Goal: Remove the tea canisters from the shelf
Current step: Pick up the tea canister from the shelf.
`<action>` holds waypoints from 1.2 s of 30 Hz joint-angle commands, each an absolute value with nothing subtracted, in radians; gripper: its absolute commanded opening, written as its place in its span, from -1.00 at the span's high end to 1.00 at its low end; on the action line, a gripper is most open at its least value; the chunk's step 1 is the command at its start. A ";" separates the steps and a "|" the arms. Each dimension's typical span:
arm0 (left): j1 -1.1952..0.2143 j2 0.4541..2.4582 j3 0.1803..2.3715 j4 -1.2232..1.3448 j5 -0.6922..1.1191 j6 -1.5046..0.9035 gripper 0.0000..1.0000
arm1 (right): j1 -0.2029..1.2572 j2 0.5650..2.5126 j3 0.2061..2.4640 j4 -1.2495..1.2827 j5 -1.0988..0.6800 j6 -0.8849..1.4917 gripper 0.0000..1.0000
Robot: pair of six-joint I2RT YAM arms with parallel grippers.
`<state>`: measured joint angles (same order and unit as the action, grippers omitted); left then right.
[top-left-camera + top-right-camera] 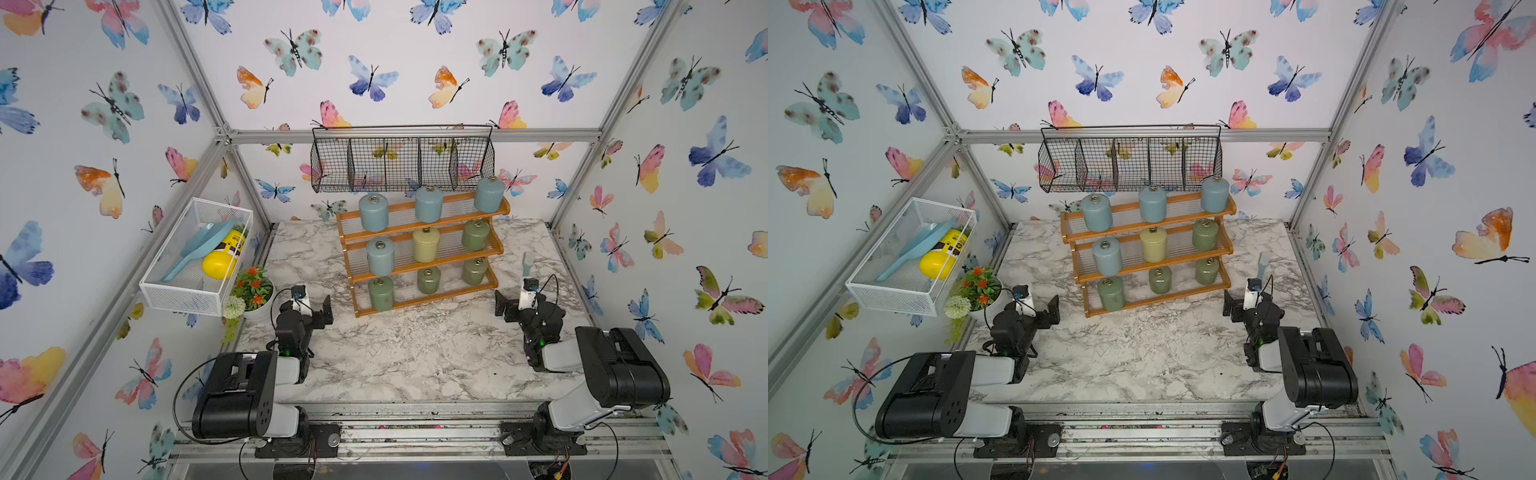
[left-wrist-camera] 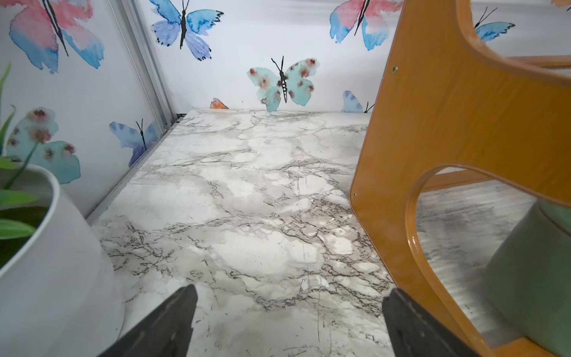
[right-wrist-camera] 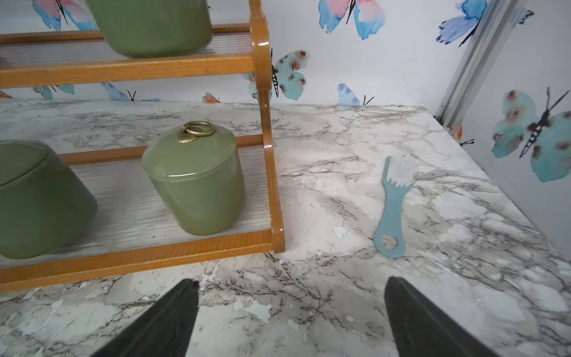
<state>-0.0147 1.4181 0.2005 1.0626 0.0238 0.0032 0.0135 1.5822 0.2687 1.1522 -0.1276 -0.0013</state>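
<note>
The orange-brown wooden shelf (image 1: 424,301) (image 1: 1144,303) stands at the back middle of the marble table. Its top tier holds three blue-grey tea canisters (image 1: 429,204). On the middle tier are a blue-grey (image 1: 380,257), a pale yellow (image 1: 425,245) and a green one (image 1: 475,235). Three green ones (image 1: 428,281) sit on the bottom tier. My left gripper (image 1: 312,299) (image 2: 289,309) is open and empty beside the shelf's left end panel (image 2: 432,123). Open and empty too, my right gripper (image 1: 516,296) (image 3: 289,296) sits just off the right end, near a green canister (image 3: 197,185).
A black wire basket (image 1: 401,160) hangs on the back wall above the shelf. A white mesh basket (image 1: 195,291) on the left wall holds a blue scoop and a yellow bottle. A white flower pot (image 1: 259,311) (image 2: 46,278) stands beside my left gripper. A blue brush (image 3: 394,204) lies right of the shelf.
</note>
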 commanded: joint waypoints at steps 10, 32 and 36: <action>-0.014 1.408 0.216 1.063 0.017 0.000 -0.97 | 0.014 1.584 0.278 1.163 -0.120 -0.006 -1.00; -0.020 1.142 0.409 0.454 0.050 -0.026 -0.97 | 0.014 1.353 0.368 0.780 -0.112 0.044 -0.99; -0.040 0.980 0.422 0.330 0.069 -0.039 -0.97 | 0.014 1.210 0.382 0.645 -0.188 0.069 -0.99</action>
<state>-0.0242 1.0733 0.4225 0.5575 0.0353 -0.0181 0.0139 1.2789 0.3614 0.8261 -0.1429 0.0349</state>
